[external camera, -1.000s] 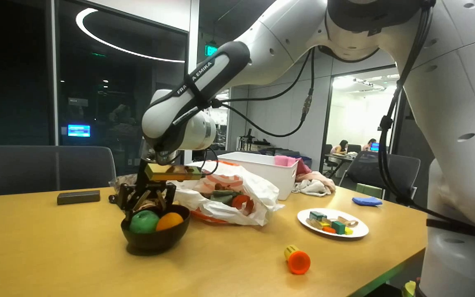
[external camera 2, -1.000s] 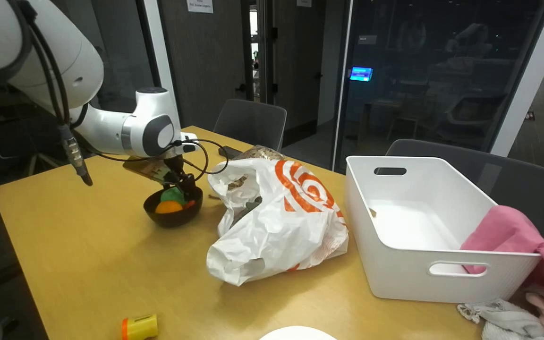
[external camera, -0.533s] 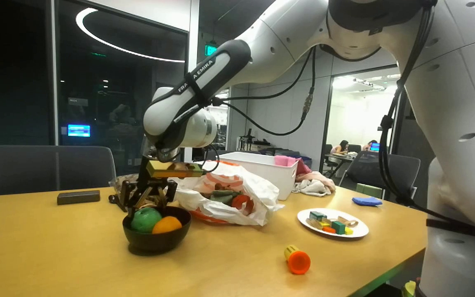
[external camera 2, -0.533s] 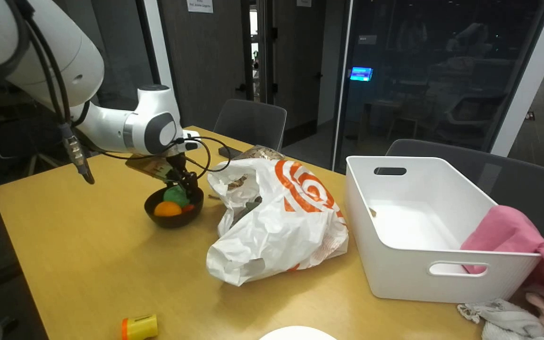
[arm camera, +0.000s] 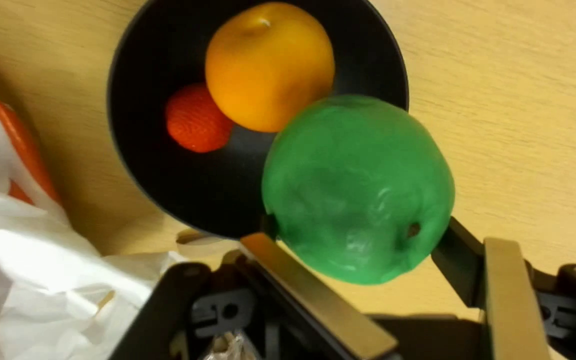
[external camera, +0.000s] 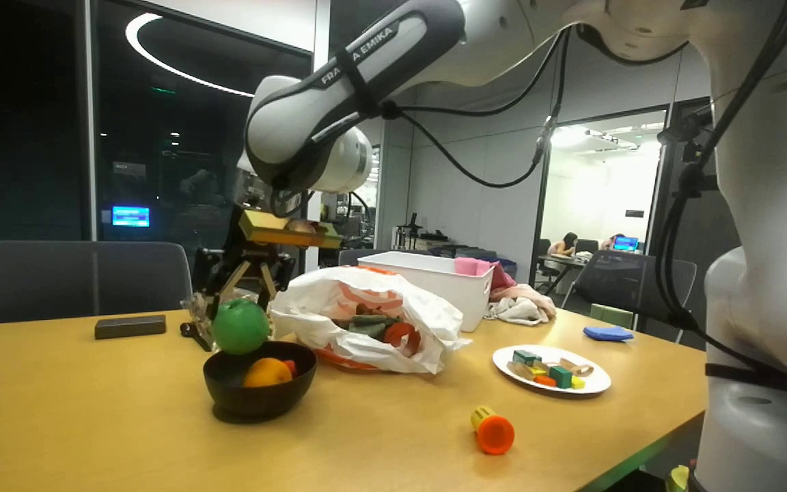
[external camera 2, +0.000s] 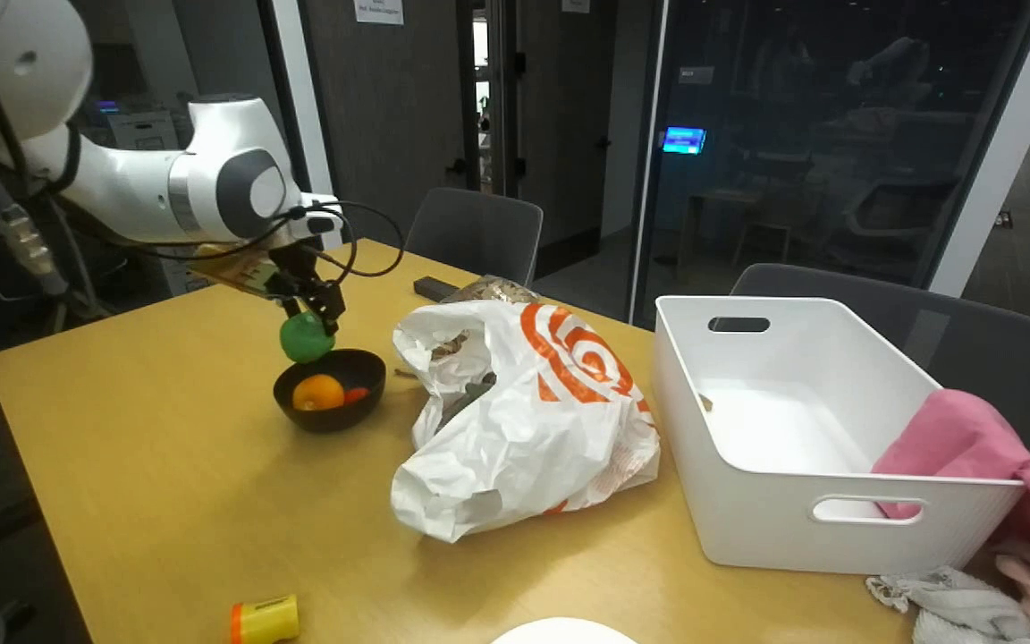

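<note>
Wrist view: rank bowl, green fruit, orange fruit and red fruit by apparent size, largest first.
1. Bowl
2. Green fruit, held up close, so nearness exaggerates it
3. Orange fruit
4. Red fruit, partly hidden

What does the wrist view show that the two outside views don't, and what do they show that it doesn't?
Only the wrist view shows the little dark spot on the green fruit and the pale nub on the orange fruit.

Only the exterior views show the white bin, the white plate and the yellow-and-orange tube.

All of them show the hand gripping the green fruit, the dark bowl with the orange fruit and a small red thing inside, the white bag and the table.
</note>
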